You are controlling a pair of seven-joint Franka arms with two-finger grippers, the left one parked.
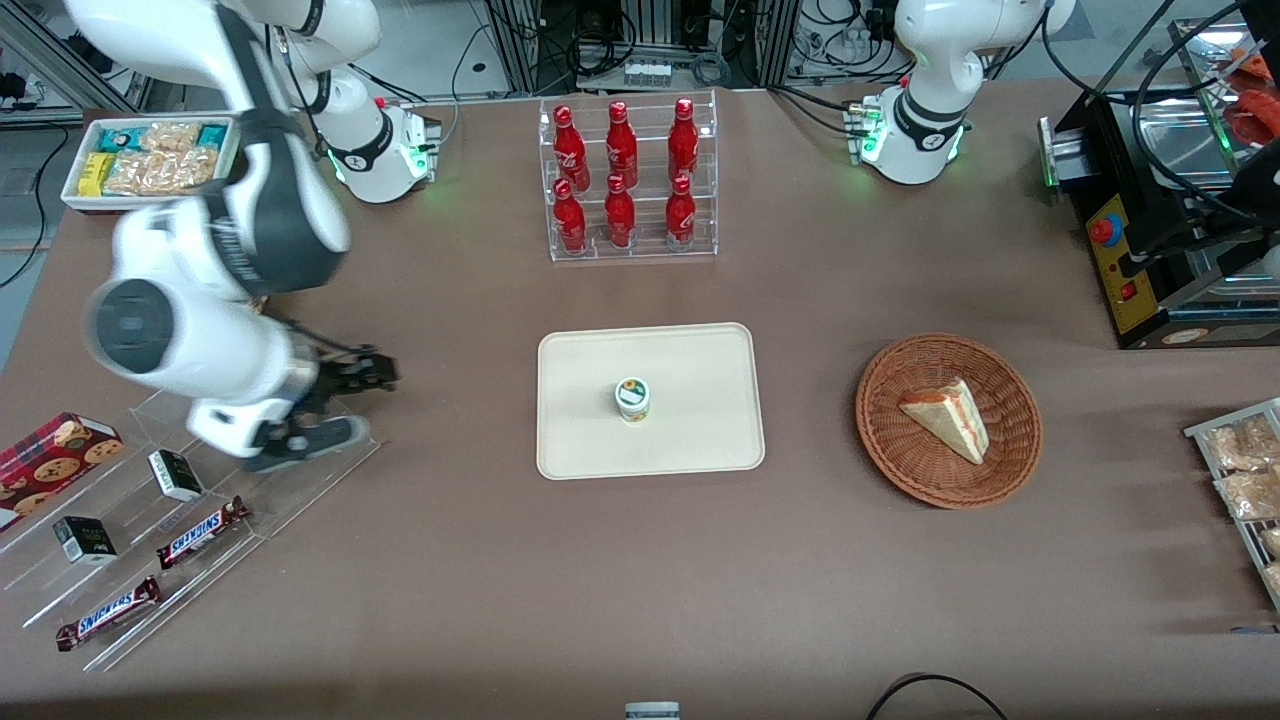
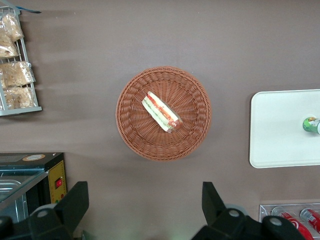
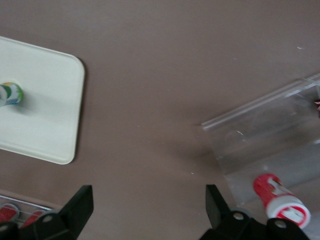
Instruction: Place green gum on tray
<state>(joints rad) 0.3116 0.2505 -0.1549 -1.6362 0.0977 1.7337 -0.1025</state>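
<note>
The green gum (image 1: pixel 632 398) stands upright on the cream tray (image 1: pixel 700 360), near its middle. It has a white lid with a green-and-yellow label. The right wrist view shows the gum (image 3: pixel 10 94) on the tray (image 3: pixel 55 100), and the left wrist view shows the gum (image 2: pixel 311 124) at the edge of the picture. My gripper (image 1: pixel 365 375) is open and empty. It hangs over the table toward the working arm's end, well apart from the tray, beside a clear acrylic stand. In the right wrist view the gripper (image 3: pixel 148 200) has only bare table between its fingers.
A red-label canister (image 3: pixel 280 200) lies on the acrylic stand (image 3: pixel 270 135) close to my gripper. The stand (image 1: pixel 200 530) also holds Snickers bars and small boxes. A rack of red bottles (image 1: pixel 625 180) stands farther back. A wicker basket (image 1: pixel 1010 460) holds a sandwich.
</note>
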